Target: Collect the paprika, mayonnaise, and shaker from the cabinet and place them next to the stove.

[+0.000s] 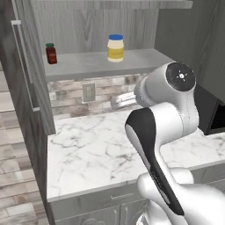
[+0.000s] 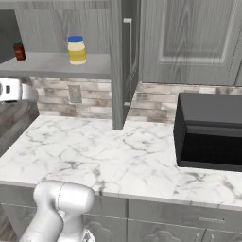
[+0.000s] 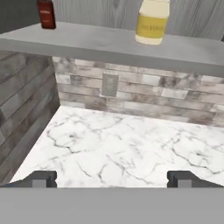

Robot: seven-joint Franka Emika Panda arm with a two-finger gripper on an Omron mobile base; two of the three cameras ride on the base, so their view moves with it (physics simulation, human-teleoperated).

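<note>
Hand view has the tool (image 3: 111, 179) spread wide and empty, low over the marble counter (image 3: 122, 148). Up on the cabinet shelf (image 1: 88, 63): paprika (image 1: 51, 53) and mayonnaise (image 1: 115, 48), well apart. Rising carelessly could clip the shelf's edge.

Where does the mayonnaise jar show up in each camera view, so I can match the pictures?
Left base view: the mayonnaise stands on the cabinet shelf, upper middle, right of the paprika.
Right base view: upper left, on the same shelf, left of the open door.
Hand view: top edge, right of centre, lid cut off.
Shared landmark: the wall outlet in the brick backsplash below the shelf.
</note>
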